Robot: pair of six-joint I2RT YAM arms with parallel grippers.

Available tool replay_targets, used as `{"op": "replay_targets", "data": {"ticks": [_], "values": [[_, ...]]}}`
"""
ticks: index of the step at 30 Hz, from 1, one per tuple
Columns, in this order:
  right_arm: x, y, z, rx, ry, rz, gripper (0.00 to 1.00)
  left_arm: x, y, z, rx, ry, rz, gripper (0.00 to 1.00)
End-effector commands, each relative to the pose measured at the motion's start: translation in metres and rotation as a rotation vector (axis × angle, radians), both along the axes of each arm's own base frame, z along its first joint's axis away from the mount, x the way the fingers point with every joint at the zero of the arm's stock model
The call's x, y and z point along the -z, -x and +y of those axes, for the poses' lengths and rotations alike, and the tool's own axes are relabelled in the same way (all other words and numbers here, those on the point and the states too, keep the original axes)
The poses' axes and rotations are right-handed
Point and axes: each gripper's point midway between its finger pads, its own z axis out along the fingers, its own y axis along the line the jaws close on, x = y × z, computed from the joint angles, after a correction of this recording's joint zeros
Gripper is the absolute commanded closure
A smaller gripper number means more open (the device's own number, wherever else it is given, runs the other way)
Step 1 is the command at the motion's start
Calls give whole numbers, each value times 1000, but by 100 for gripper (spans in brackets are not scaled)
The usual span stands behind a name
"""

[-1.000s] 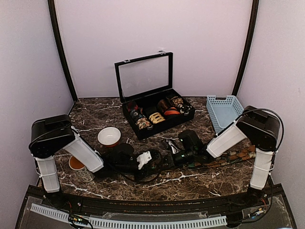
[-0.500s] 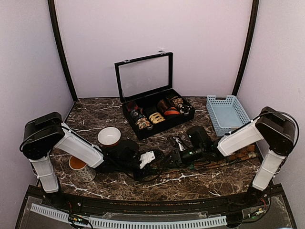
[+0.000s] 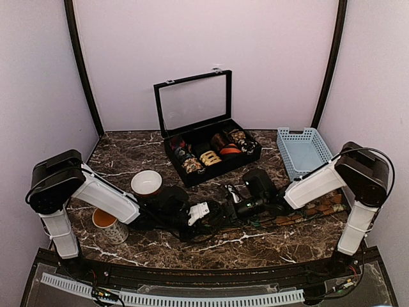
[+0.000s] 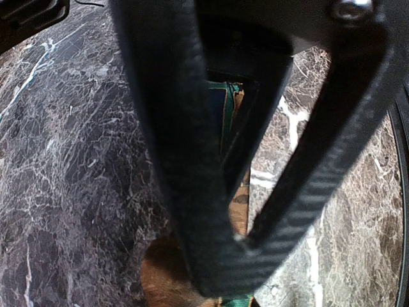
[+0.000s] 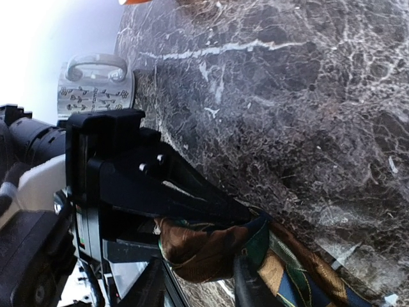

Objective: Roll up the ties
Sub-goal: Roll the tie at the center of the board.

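Clamped on tie (image 4: 238, 214) end with left claw (image 4: 239, 238); stretched lengthwise toward basket (image 3: 301, 131), past right claw (image 3: 235, 203), opening undeterminable.

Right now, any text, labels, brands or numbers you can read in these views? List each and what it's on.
None can be read in any view.
Grey patterned mug: rows of small dark printed marks, too small and blurred to tell whether they are letters or decoration.
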Motion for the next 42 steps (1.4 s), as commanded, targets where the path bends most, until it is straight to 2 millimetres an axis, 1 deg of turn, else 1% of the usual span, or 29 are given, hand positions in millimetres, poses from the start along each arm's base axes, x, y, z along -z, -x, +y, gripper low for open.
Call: {"op": "replay_targets", "data": {"ticks": [1, 4, 6, 12, 13, 15, 16, 18, 20, 21, 23, 25, 26, 27, 30, 34, 36, 38, 42], "values": [[-3, -3, 8, -6, 5, -24, 72, 38, 20, 31, -5, -167, 93, 84], [1, 0, 6, -11, 16, -23, 90, 38, 19, 29, -3, -169, 89, 84], [2, 2, 4, -15, 22, -26, 100, 38, 18, 29, 0, -175, 85, 84], [8, 1, -5, -9, 56, -38, 100, 34, 16, 27, -4, -160, 78, 83], [9, 0, -7, -4, 60, -39, 100, 32, 15, 26, -9, -155, 73, 80], [13, -1, -12, 5, 70, -38, 100, 26, 13, 25, -21, -132, 63, 68], [14, -1, -14, 9, 75, -37, 100, 21, 12, 23, -24, -105, 51, 64], [17, -2, -19, 19, 84, -38, 100, 6, 11, 20, -27, -35, 23, 60], [19, -3, -23, 26, 91, -37, 100, -3, 12, 17, -22, 22, 12, 59], [18, -3, -23, 28, 87, -38, 100, -6, 13, 15, -17, 35, 15, 62], [12, -4, -21, 25, 63, -41, 100, -4, 12, 13, -20, 33, 16, 68], [2, -4, -17, 20, 22, -45, 100, 4, 12, 14, -12, 13, 17, 74], [-4, -4, -15, 17, 5, -46, 98, 7, 12, 14, -12, 2, 21, 75], [-10, -4, -14, 17, -8, -48, 94, 10, 13, 15, -9, -7, 24, 76], [-23, -6, -11, 18, -30, -62, 76, 13, 14, 17, -4, -19, 26, 79], [-34, -8, -8, 14, -47, -71, 57, 17, 16, 20, 8, -42, 22, 79], [-35, -7, -4, 3, -55, -60, 53, 18, 15, 20, 11, -45, 19, 79], [-32, -5, -1, -9, -54, -46, 52, 18, 15, 20, 13, -48, 16, 79], [-15, 0, 3, -36, -15, -18, 52, 17, 14, 19, 13, -45, 14, 79]]}}
